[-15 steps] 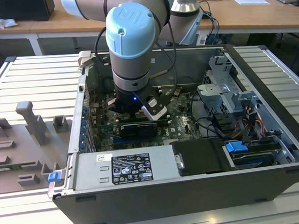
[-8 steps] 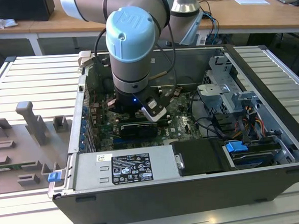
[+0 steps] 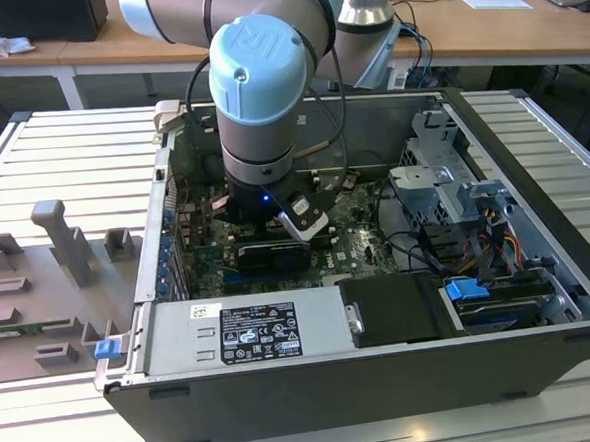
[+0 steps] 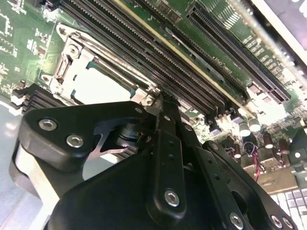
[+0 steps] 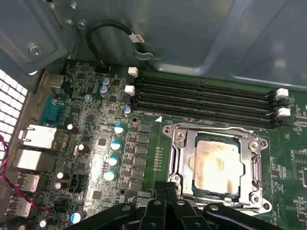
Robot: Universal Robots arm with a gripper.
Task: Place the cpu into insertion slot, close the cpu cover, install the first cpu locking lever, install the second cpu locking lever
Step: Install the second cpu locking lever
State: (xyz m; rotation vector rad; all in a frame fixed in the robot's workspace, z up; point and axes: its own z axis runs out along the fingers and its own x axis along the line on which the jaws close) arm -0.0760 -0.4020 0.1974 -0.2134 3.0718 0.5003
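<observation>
In the second wrist view the gripper [image 4: 163,98] has its jaws pressed together, holding nothing, tips at the edge of the insertion slot [image 4: 72,62]. The first wrist view shows the cpu [image 5: 215,165] seated in it, the cpu cover [image 5: 217,130] closed around it, on the green motherboard [image 5: 144,148].

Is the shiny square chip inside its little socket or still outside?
Inside. In the first wrist view the cpu lies flat within the insertion slot, with the cpu cover framing it. Whether the levers are latched, I cannot tell.

arm [image 3: 257,93] pointing down, pincer [image 4: 165,98] closed
</observation>
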